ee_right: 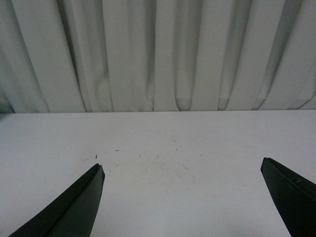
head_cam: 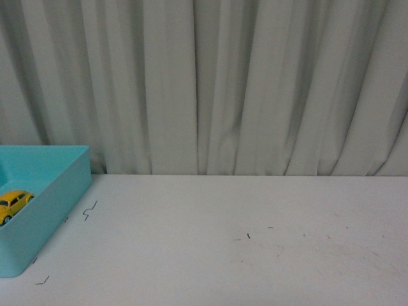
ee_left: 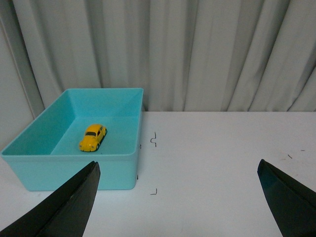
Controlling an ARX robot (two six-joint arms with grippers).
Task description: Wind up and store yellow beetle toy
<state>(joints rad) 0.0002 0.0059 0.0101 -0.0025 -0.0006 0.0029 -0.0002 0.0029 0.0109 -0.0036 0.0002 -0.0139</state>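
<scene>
Front view: a white desk (head_cam: pixel 242 242) runs back to a pleated pale grey curtain (head_cam: pixel 210 83). A turquoise bin (head_cam: pixel 60 191) stands at the desk's left edge, only partly inside the frame. The yellow beetle toy (head_cam: pixel 13 204) sits upright on its wheels on the floor of the bin. Small black corner marks (head_cam: pixel 90 210) are drawn on the desk just beside the bin's right wall. Neither arm appears in this view.

Left wrist view: the whole rectangular bin (ee_left: pixel 123 165) is seen, open at the top, with the toy (ee_left: pixel 93 137) resting near the middle of its floor, apart from all four walls. The left gripper (ee_left: pixel 180 197) hangs over the desk in front of the bin; its two dark jaws stand wide apart and hold nothing. Corner marks (ee_left: pixel 154 139) lie on the desk just outside the bin's wall.

Right wrist view: the right gripper (ee_right: pixel 182 197) is over a bare stretch of desk (ee_right: pixel 158 143) bearing faint scuffs. Its dark jaws are likewise spread wide and empty. The curtain (ee_right: pixel 158 54) closes the background.
</scene>
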